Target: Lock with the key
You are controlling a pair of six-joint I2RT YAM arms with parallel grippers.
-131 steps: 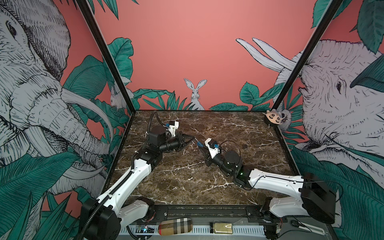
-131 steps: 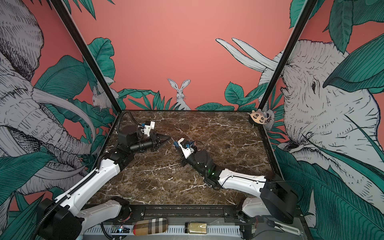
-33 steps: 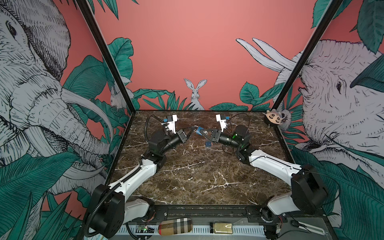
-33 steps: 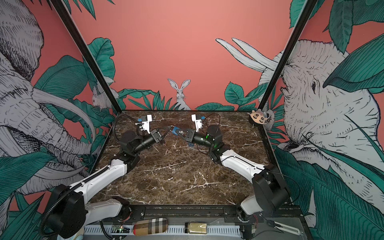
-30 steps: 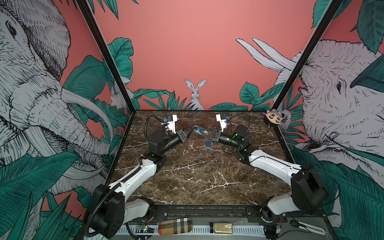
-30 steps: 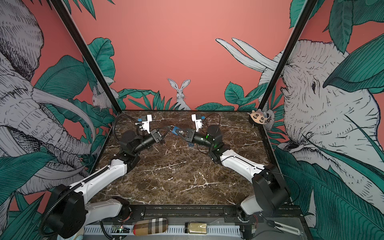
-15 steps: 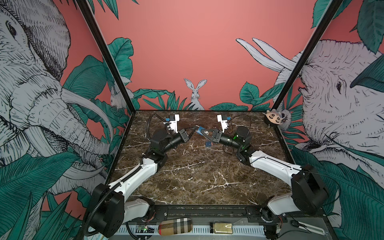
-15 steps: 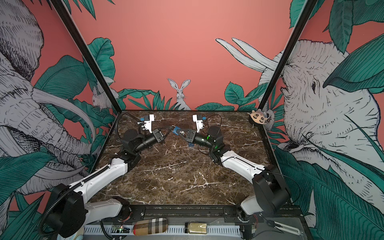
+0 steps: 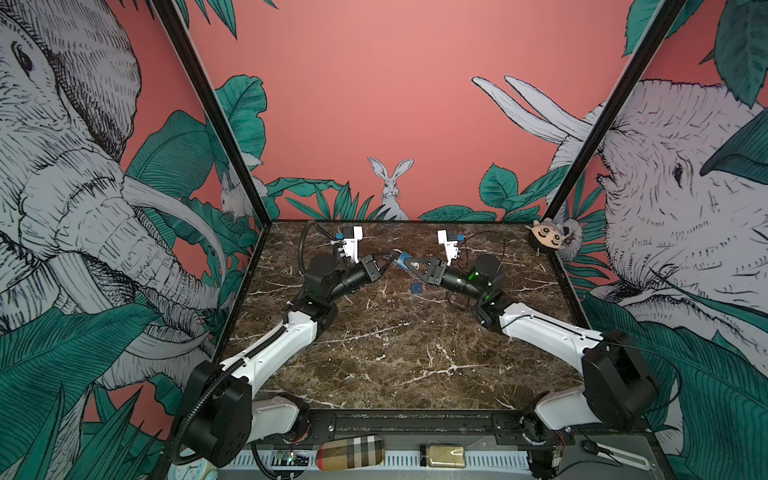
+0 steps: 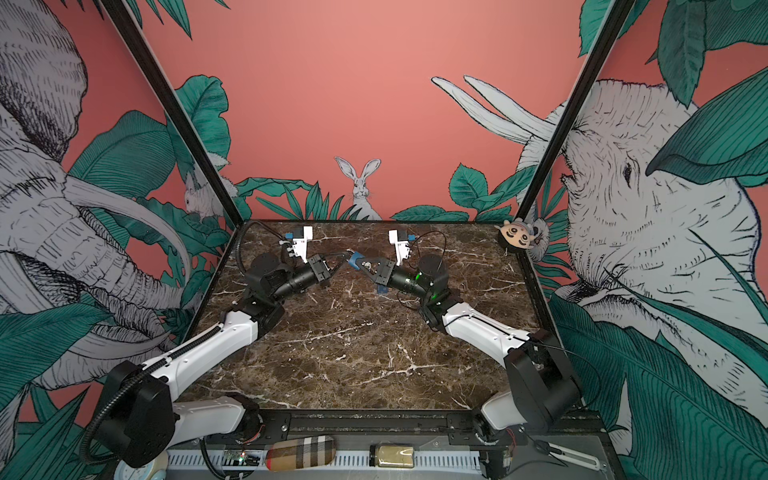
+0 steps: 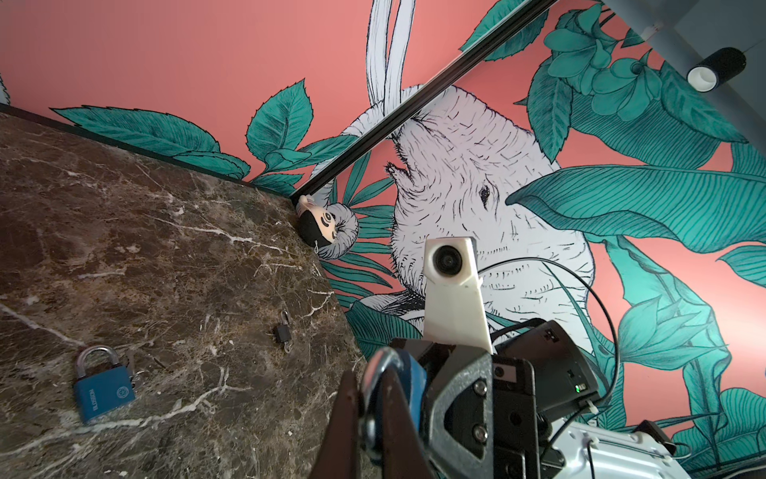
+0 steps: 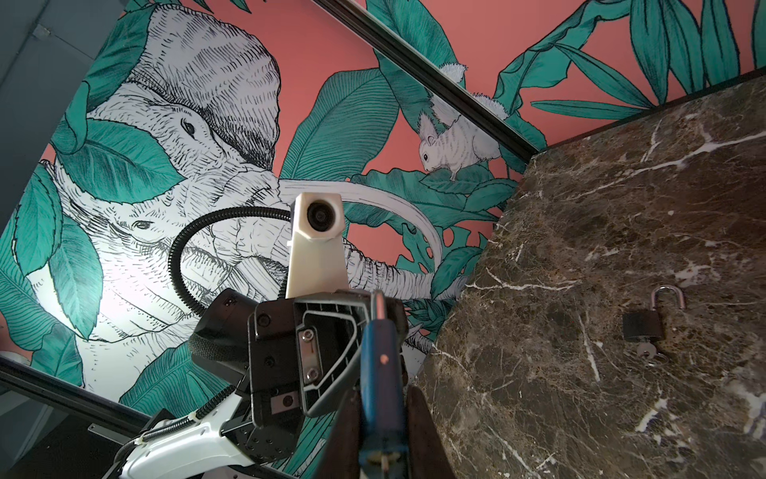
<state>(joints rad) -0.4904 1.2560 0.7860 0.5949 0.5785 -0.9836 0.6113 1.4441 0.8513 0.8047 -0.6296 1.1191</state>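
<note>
Toward the back of the marbled counter (image 9: 395, 357), the white left arm (image 9: 282, 340) and right arm (image 9: 540, 332) are reaching inward and meeting nose to nose above the surface. Against the wall in the back right corner, a plush toy (image 9: 547, 239) is sitting at the counter's edge. The right end effector (image 12: 383, 414) is clamping the body of a blue padlock (image 10: 353, 260), holding it in the air clear of the counter, while the left end effector (image 11: 370, 414) is pinching that padlock's silver shackle (image 11: 377, 365) from the opposite side. A second blue padlock (image 11: 103, 392) is lying flat on the counter near the held one, its shackle seated in the body. Further right, a smaller black padlock (image 12: 641, 325) is lying with its shackle swung open, and a key (image 12: 646, 352) is sticking out of its base. Whether the held padlock is carrying a key, the views are not showing clearly
</note>
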